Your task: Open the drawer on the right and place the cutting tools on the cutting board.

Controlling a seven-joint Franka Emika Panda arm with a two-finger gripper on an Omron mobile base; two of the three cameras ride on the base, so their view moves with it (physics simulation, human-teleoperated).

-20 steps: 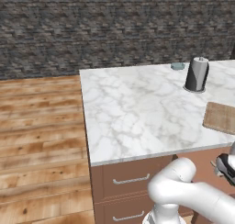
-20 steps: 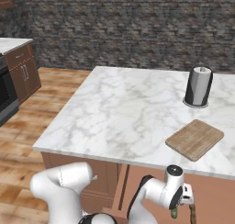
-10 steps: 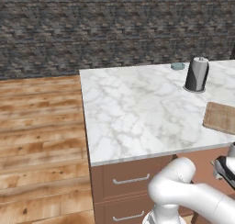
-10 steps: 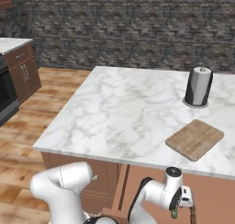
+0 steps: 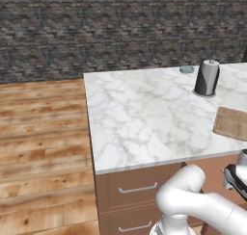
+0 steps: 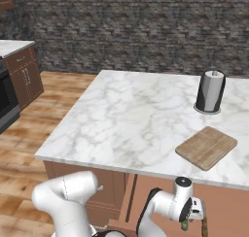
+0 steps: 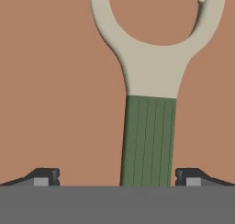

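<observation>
In the hand view we look down the end effector (image 7: 117, 177) at the peeler (image 7: 149, 103), which lies on the plain brown floor of the drawer (image 7: 55, 90); its dark green handle sits at the bottom centre of the frame and runs almost straight up, ending in a pale Y-shaped head at the top; so the long axis of the peeler points directly away from the end effector, leaning only slightly to the right.

The two dark fingertips (image 7: 43, 176) show at the lower left and lower right, one on each side of the handle, with a clear gap between the left tip and the green grip and the right tip almost against it; the end effector is spread apart and straddles the handle without touching it, as far as we can tell; we judge that closing across the handle is what the coming move turns on, since the tips sit across the narrow width rather than along the length.

In the right base view the end effector (image 6: 194, 216) hangs low at the bottom right of the frame, below the edge of the white marble surface (image 6: 126, 114); the tan cutting board (image 6: 206, 146) lies on that surface at the right, above and beyond the hand; a tall grey cylinder (image 6: 210, 91) stands further back, apart from the board; a second cutting tool is not something we can make out.
</observation>
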